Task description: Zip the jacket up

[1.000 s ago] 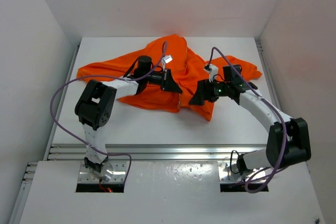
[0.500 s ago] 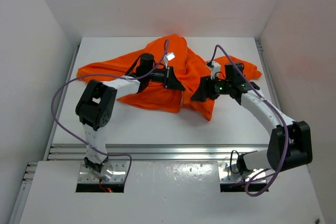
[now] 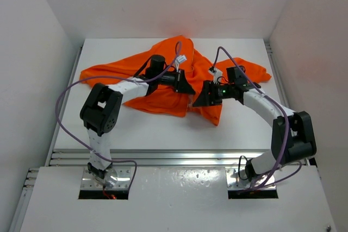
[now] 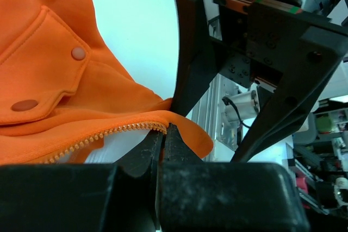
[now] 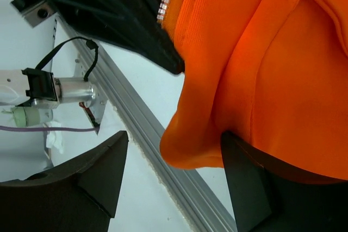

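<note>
Arms closer after 1 second: left gripper (image 4: 165, 134) clamped on jacket (image 3: 157, 101) zipper (image 4: 103, 137), right gripper (image 5: 175, 180), jaws apart, straddling a loose hem (image 5: 190, 145), so joining can start.

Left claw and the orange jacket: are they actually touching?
Touching. The left wrist view shows the left claw pinched shut on the edge of the jacket, where the zipper teeth end.

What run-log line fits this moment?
left gripper: shut on zipper edge of bright orange fabric jacket | right gripper: open, hem between fingers
</note>
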